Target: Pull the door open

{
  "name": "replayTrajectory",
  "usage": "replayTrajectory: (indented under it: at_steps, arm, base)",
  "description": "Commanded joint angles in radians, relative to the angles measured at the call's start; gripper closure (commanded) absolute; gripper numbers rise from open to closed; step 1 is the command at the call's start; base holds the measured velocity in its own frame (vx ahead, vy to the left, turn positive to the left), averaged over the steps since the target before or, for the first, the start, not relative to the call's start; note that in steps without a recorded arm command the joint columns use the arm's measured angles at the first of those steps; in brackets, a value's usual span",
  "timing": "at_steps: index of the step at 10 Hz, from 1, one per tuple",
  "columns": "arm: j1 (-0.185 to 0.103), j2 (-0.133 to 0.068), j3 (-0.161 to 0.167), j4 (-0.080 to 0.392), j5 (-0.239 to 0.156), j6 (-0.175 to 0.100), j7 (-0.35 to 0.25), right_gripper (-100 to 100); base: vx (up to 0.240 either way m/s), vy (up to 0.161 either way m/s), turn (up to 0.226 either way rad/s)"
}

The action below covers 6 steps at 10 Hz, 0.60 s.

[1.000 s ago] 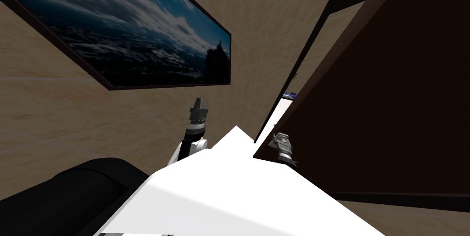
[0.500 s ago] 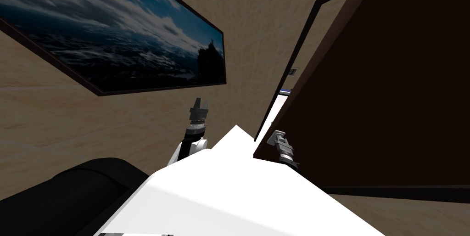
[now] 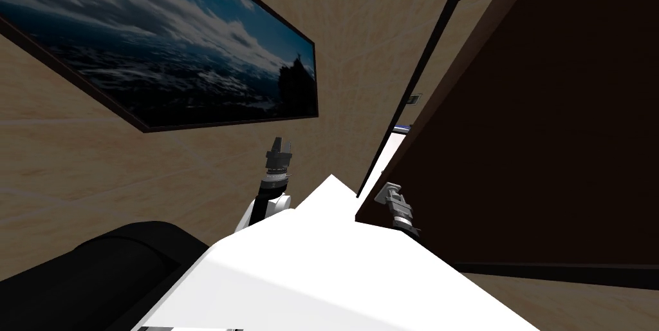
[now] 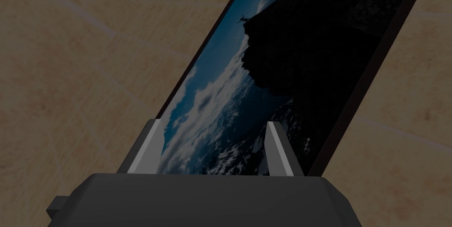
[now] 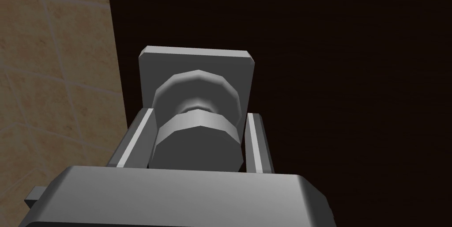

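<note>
A dark brown door (image 3: 547,121) stands ajar on my right, its free edge slanting down toward my chest. Its grey round knob (image 5: 198,136) sits on a square grey plate (image 5: 196,67) close to that edge. My right gripper (image 5: 201,114) is shut on the knob, one finger pressing each side. In the head view the right gripper (image 3: 390,196) sits at the door's lower edge. My left gripper (image 3: 280,147) is held up before the tan wall, and its fingers (image 4: 148,147) stand open with nothing between them.
The dark door frame (image 3: 425,69) runs beside the door's edge, and a narrow bright gap (image 3: 391,150) shows between them. A large framed picture (image 3: 161,56) hangs on the tan wall to the left. A black rounded bulk (image 3: 96,269) lies low on my left.
My view has shifted a little, sliding the picture and door frame leftward. My right gripper has hardly moved. The left arm has not moved.
</note>
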Motion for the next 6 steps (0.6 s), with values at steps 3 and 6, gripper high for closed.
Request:
replayTrajectory:
  at_steps: [3, 6]
  arm:
    - [0.019, -0.067, 0.028, -0.015, -0.012, 0.021, -0.058, 100]
    - [0.034, -0.123, 0.048, -0.027, -0.023, 0.037, -0.103, 100]
  base:
    - [-0.238, -0.063, 0.231]
    - [-0.244, -0.055, 0.185]
